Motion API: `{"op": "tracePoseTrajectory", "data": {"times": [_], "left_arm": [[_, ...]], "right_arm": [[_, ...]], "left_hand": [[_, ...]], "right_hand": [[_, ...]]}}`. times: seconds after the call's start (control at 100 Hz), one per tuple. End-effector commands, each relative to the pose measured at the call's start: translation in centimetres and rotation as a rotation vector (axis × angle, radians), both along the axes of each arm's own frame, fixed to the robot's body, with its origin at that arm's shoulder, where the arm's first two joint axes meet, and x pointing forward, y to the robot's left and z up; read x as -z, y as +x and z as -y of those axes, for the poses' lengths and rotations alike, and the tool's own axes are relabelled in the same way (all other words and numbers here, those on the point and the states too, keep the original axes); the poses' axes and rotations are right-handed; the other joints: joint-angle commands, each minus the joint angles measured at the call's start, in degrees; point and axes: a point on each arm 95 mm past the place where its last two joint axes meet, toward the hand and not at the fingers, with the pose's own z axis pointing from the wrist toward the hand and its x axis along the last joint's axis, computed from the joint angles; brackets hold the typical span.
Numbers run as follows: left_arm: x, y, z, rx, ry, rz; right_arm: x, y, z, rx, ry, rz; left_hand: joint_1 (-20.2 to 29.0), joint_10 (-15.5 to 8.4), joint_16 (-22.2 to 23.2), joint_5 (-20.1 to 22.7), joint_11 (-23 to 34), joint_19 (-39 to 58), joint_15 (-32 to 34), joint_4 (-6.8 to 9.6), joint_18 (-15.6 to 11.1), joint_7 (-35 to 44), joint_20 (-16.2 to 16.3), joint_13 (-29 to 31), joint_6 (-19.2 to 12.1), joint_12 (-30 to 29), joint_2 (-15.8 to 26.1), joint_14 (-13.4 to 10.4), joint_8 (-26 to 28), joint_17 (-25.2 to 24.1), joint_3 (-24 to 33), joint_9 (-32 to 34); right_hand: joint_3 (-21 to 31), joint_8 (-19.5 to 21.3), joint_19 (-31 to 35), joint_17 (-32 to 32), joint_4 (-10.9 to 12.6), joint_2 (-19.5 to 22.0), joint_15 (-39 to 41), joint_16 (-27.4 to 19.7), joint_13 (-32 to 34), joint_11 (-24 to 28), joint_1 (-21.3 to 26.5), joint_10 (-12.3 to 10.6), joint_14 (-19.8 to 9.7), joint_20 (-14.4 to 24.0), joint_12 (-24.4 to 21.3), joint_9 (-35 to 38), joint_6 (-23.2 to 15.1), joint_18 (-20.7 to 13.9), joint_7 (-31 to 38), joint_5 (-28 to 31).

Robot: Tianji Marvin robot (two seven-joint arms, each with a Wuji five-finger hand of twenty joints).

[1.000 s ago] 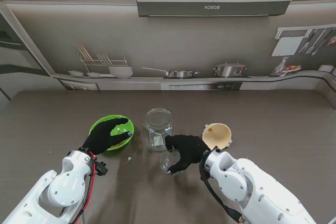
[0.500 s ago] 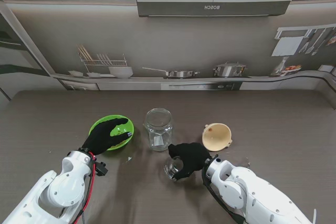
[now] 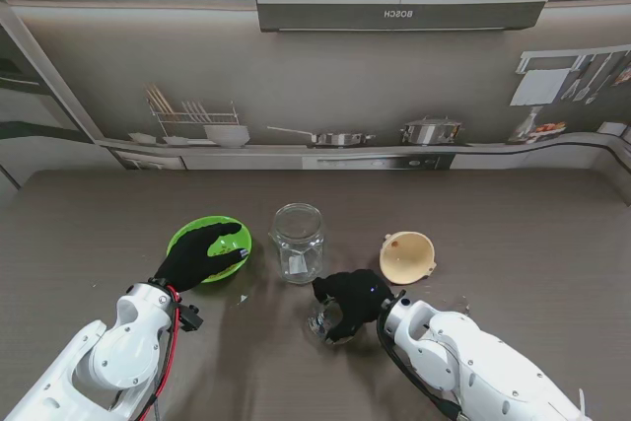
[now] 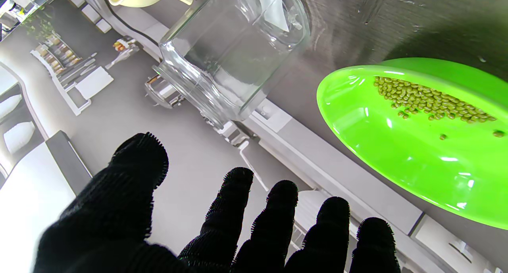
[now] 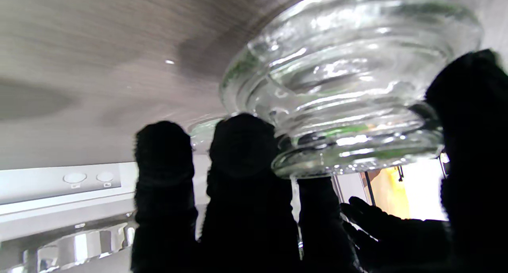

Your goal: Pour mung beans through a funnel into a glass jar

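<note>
The glass jar [image 3: 298,242] stands upright mid-table with its mouth uncovered; the left wrist view also shows the jar [image 4: 234,54]. My right hand [image 3: 355,298] is shut on the jar's glass lid [image 3: 322,320], low over the table nearer to me than the jar. Black fingers [image 5: 242,166] wrap the ribbed lid [image 5: 341,98]. The cream funnel [image 3: 408,255] lies on its side to the right of the jar. A green bowl [image 3: 222,244] holds mung beans [image 4: 424,100]. My left hand [image 3: 197,255] hovers open over the bowl's near rim, fingers spread.
A small speck [image 3: 244,298] lies on the table between the bowl and the lid. The backdrop beyond the table's far edge shows a printed kitchen counter with pans and a dish rack. Both white forearms fill the near corners.
My right hand has carried the glass lid away from the jar toward me and lower to the table. The left hand, bowl, jar and funnel have stayed put.
</note>
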Motion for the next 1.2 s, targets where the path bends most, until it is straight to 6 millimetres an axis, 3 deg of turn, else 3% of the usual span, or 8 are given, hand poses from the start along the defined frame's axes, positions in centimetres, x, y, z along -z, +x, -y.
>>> {"op": "tracePoseTrajectory", "data": {"times": [0.0, 0.16, 0.22, 0.27, 0.35, 0.74, 1.03, 1.19], "left_arm": [[0.0, -0.1, 0.3, 0.016, 0.001, -0.013], [0.0, -0.1, 0.3, 0.017, 0.002, -0.015], [0.0, -0.1, 0.3, 0.017, 0.002, -0.015], [0.0, -0.1, 0.3, 0.016, 0.002, -0.015], [0.0, -0.1, 0.2, 0.015, 0.002, -0.016], [0.0, -0.1, 0.3, 0.019, 0.004, -0.028], [0.0, -0.1, 0.3, 0.020, 0.005, -0.031], [0.0, -0.1, 0.4, 0.022, 0.006, -0.034]], "right_arm": [[-0.5, 0.0, -0.4, -0.016, -0.018, 0.001], [-0.4, -0.1, -0.5, -0.020, -0.040, -0.003], [-0.3, -0.1, -0.5, -0.020, -0.048, -0.006], [-0.3, -0.2, -0.5, -0.022, -0.053, -0.008], [-0.2, -0.3, -0.5, -0.025, -0.059, -0.011], [-0.3, -0.6, -0.2, -0.030, -0.086, -0.035], [-0.8, -0.7, 0.1, -0.027, -0.097, -0.048], [-1.3, -0.8, 0.2, -0.025, -0.090, -0.046]], "left_hand": [[0.52, 0.35, -0.80, 0.36, -0.09, -1.22, -1.34, 0.41, -0.26, 0.11, 0.10, -1.33, -0.05, 0.12, 2.45, -1.04, -0.23, -1.61, -1.07, -0.51], [0.46, 0.34, -0.80, 0.26, -0.08, -1.21, -1.34, 0.41, -0.30, 0.08, 0.10, -1.35, -0.08, 0.12, 2.49, -1.04, -0.23, -1.59, -1.10, -0.48], [0.52, 0.36, -0.80, 0.30, -0.09, -1.21, -1.34, 0.42, -0.23, 0.09, 0.10, -1.35, -0.02, 0.11, 2.49, -1.03, -0.23, -1.58, -1.12, -0.51], [0.48, 0.31, -0.80, 0.25, -0.07, -1.21, -1.33, 0.42, -0.25, 0.07, 0.10, -1.33, -0.07, 0.12, 2.49, -1.06, -0.23, -1.58, -1.15, -0.47], [0.46, 0.32, -0.79, 0.15, -0.11, -1.22, -1.33, 0.42, -0.30, 0.03, 0.10, -1.30, -0.13, 0.11, 2.49, -1.04, -0.25, -1.59, -1.18, -0.55], [0.50, 0.23, -0.78, 0.09, -0.08, -1.18, -1.29, 0.44, -0.23, 0.01, 0.12, -1.25, -0.07, 0.13, 2.59, -1.05, -0.26, -1.54, -1.34, -0.55], [0.59, 0.30, -0.78, 0.14, -0.09, -1.20, -1.33, 0.46, -0.13, 0.04, 0.12, -1.33, -0.08, 0.13, 2.53, -0.99, -0.24, -1.57, -1.43, -0.58], [0.60, 0.28, -0.78, 0.18, -0.09, -1.21, -1.33, 0.46, -0.15, 0.06, 0.11, -1.33, -0.06, 0.13, 2.59, -1.01, -0.22, -1.58, -1.46, -0.61]], "right_hand": [[22.75, -0.90, 1.49, -0.95, 3.41, 5.10, -1.00, -1.04, -0.71, 2.20, 8.60, -8.03, -2.62, -0.51, -0.23, -1.53, -8.05, -1.54, 1.04, 3.79], [23.24, 1.15, 0.79, -1.65, 5.17, 4.53, -2.74, -2.07, -2.32, 0.60, 6.79, -6.51, -2.36, -0.49, -3.46, -6.13, -7.50, -1.52, -5.58, 4.06], [23.29, 2.61, 0.45, -1.97, 7.20, 4.35, -3.58, -2.56, -3.02, 0.36, 5.87, -6.14, -2.38, -0.45, -4.97, -7.90, -7.40, -1.40, -7.98, 4.17], [23.58, 5.22, 0.16, -2.16, 11.32, 4.42, -3.93, -2.82, -3.39, 0.38, 4.60, -5.84, -2.47, -0.44, -6.30, -9.40, -7.03, -1.34, -10.43, 4.13], [23.14, 8.47, -0.14, -2.40, 12.56, 3.38, -4.30, -3.14, -3.89, 0.01, 3.88, -5.36, -2.49, -0.41, -7.74, -11.57, -7.11, -1.34, -13.41, 2.93], [20.74, 7.27, -1.71, -4.44, 11.78, -2.23, -5.74, -3.95, -7.36, -3.22, -0.43, -3.72, -1.65, -0.45, -10.59, -19.23, -8.12, -0.53, -19.71, -3.27], [16.86, 5.60, -4.04, -5.71, 11.33, -2.34, -13.07, -7.67, -9.92, -13.60, -6.34, -1.25, 2.26, 0.34, -21.74, -25.82, -8.51, 1.66, -25.16, -9.70], [15.60, 5.56, -5.30, -6.28, 11.10, -2.35, -17.00, -9.28, -10.74, -15.69, -8.76, -1.22, 4.11, 0.59, -24.98, -26.84, -8.53, 3.28, -26.30, -11.02]]}}
